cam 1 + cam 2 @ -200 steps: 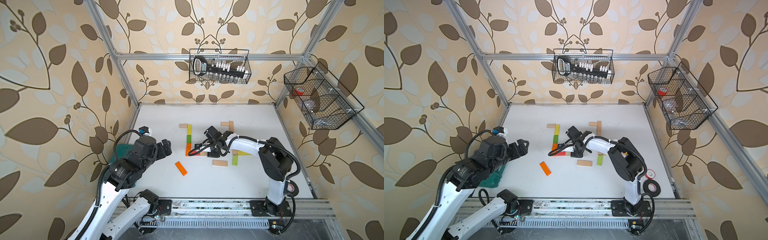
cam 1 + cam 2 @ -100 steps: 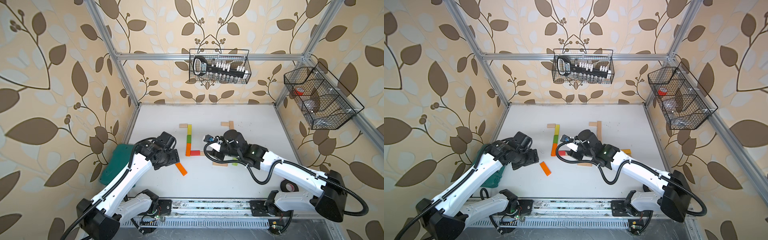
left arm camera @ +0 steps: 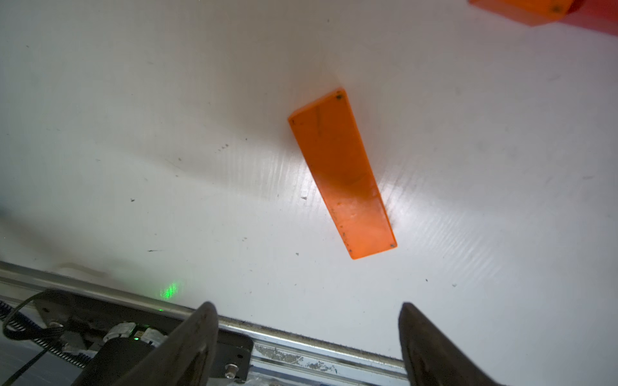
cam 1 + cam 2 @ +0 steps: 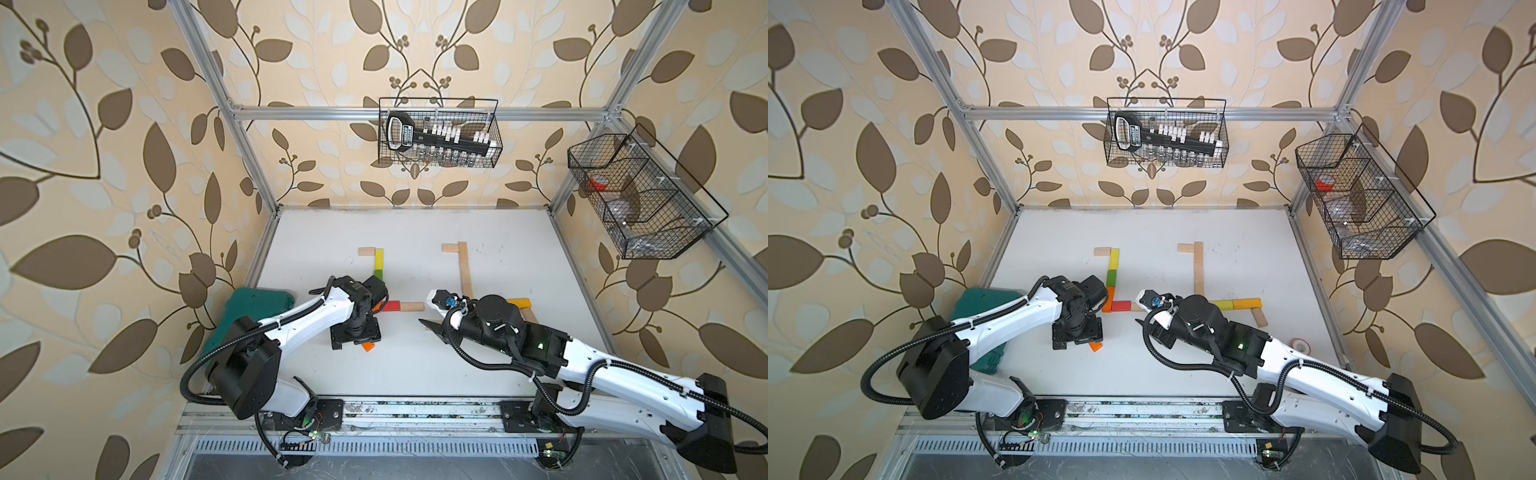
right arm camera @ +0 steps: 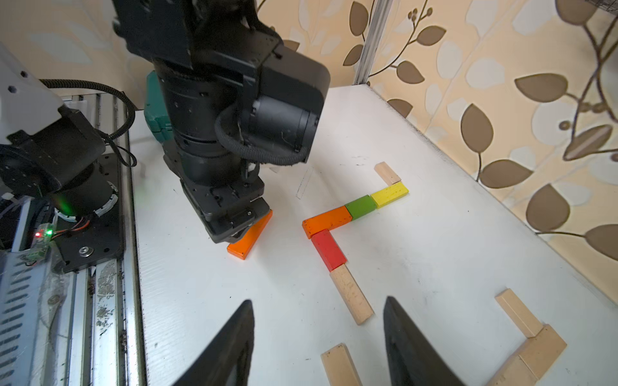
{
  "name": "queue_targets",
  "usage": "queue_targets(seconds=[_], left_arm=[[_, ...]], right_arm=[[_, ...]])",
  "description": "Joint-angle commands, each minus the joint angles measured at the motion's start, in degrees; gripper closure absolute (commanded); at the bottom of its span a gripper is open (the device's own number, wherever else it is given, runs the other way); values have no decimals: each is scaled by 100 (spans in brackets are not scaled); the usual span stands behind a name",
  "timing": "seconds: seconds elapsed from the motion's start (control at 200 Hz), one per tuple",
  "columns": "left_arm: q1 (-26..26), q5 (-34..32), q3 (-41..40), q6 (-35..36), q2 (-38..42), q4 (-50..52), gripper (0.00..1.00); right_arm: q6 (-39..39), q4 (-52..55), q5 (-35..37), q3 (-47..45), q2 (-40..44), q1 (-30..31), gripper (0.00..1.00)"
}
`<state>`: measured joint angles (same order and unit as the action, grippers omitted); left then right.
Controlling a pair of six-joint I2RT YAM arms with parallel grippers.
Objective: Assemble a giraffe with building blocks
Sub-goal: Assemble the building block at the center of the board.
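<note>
The building blocks (image 4: pixel 1199 270) lie flat on the white table (image 4: pixel 415 374), most of them in two L-shaped rows. In the row nearer the dark green case (image 4: pixel 253 305), a short pale block (image 5: pixel 387 172) juts sideways from the far end of a yellow block (image 5: pixel 389 195), which runs end to end with a green block (image 5: pixel 360 207) and an orange block (image 5: pixel 329 221). There the row turns, and a red block (image 5: pixel 328 250) and a pale plank (image 5: pixel 351 297) follow. The other row has a short pale piece (image 4: pixel 449 248) touching the far end of a pale column (image 4: pixel 465 270). A yellow pair (image 4: pixel 1248 303) lies across the column's near end, with a slanted pale plank (image 4: pixel 1259 318) just beside it.

A loose orange plank (image 3: pixel 341 173) lies apart from both rows, skewed to them. The left fingers (image 3: pixel 194 341) hang low over it, spread wide and empty. In the left wrist view the plank lies just beyond their tips, not between them.

The right fingers (image 5: pixel 234 341) are parted too and grasp nothing. A loose pale block (image 5: pixel 341 364) shows in the gap between them, much narrower than the gap and touching neither.
</note>
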<state>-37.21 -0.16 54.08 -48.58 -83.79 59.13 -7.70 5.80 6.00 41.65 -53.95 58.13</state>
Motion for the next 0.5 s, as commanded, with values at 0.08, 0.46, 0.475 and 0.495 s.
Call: queue_targets(seconds=[0.08, 0.46, 0.475, 0.495], left_arm=[[-96, -85, 76, -241, -615, -195, 17], [-76, -261, 316, 132, -1481, -485, 23], [-71, -257, 314, 137, -1482, -496, 23], [-66, -254, 307, 122, -1489, -506, 24]], right_arm=[[138, 79, 77, -268, 462, 31, 42], [305, 77, 29, -531, 755, 39, 43], [305, 79, 26, -531, 759, 34, 43], [311, 91, 24, -526, 765, 36, 43]])
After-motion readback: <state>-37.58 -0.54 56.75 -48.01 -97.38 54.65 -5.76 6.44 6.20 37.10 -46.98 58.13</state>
